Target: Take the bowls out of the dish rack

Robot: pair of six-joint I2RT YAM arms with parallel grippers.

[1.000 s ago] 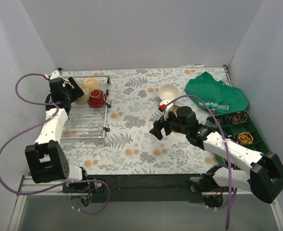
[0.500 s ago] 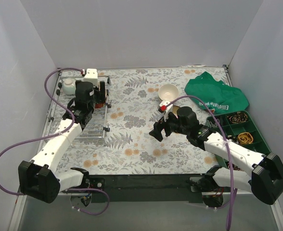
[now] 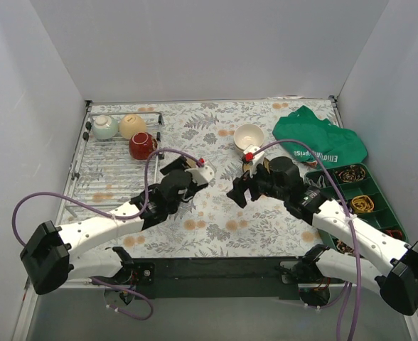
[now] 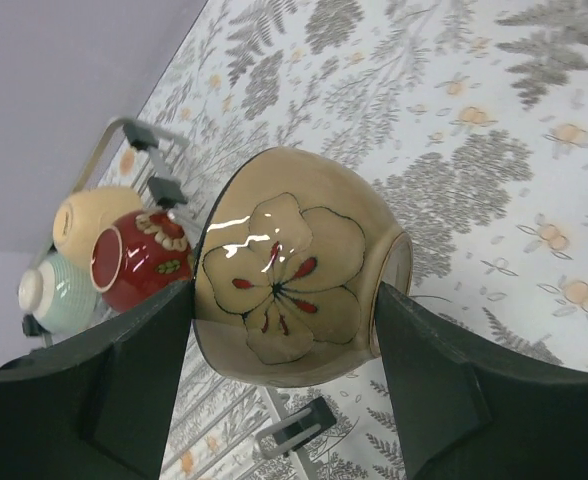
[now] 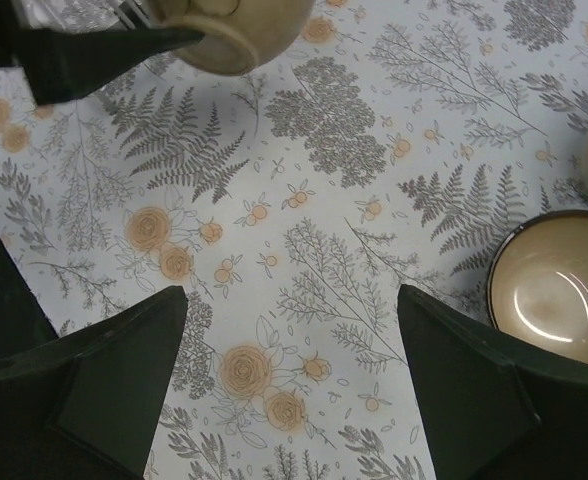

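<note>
My left gripper [image 4: 284, 300] is shut on a tan bowl [image 4: 294, 265] painted with a red-streaked flower, held on its side above the floral mat just right of the dish rack [image 3: 113, 177]. The same bowl [image 5: 239, 30] shows at the top of the right wrist view. In the rack's far end sit a mint bowl [image 3: 104, 126], a cream bowl [image 3: 132, 125] and a red bowl [image 3: 142, 145]. My right gripper [image 5: 290, 292] is open and empty over the mat, facing the left gripper [image 3: 186, 186]. A dark-rimmed beige bowl [image 5: 554, 290] stands upright beside it.
A cream bowl [image 3: 249, 135] stands on the mat at the back centre. A green cloth [image 3: 319, 142] lies at the back right, with a green compartment tray [image 3: 369, 192] in front of it. Grey walls enclose the table on three sides.
My left arm has swung from the far end of the rack to the middle of the mat with the tan bowl in its jaws. The right gripper has shifted only slightly.
</note>
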